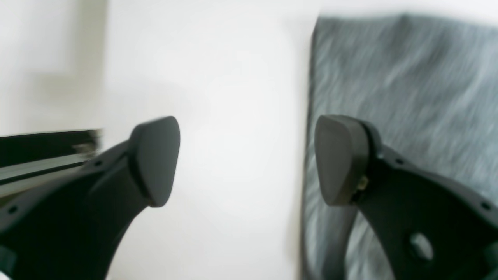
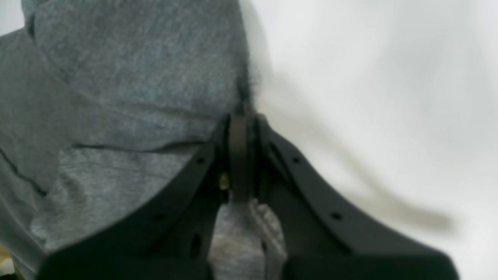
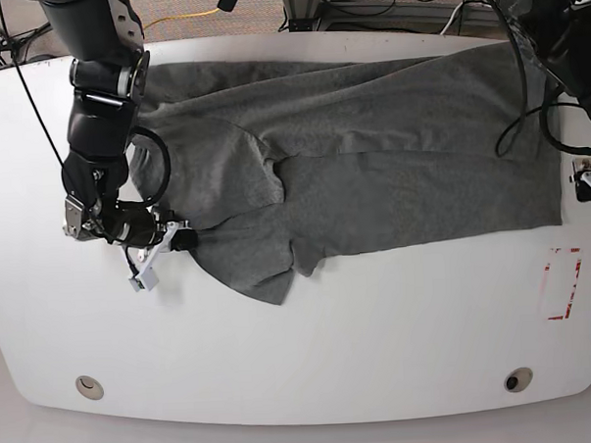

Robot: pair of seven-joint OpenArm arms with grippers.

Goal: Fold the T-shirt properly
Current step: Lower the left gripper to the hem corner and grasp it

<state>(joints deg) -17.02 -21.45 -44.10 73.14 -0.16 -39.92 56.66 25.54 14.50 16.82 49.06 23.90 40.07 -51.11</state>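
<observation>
From my base view I see the whole T-shirt spread across the far half of the white table, reaching from near the left edge almost to the right edge, with 1 sleeve pointing toward the near edge. My wrist views cannot show that much; they only show small blurry bits of grey cloth and white table. The right wrist view shows me something the base view hides: the right gripper has its jaws pressed tight together on the edge of the shirt, and a bunch of cloth pokes out behind the fingers. In the base view that gripper sits near the table's left edge. The left wrist view shows the left gripper with its jaws wide apart, holding nothing, right at the shirt's straight edge.
</observation>
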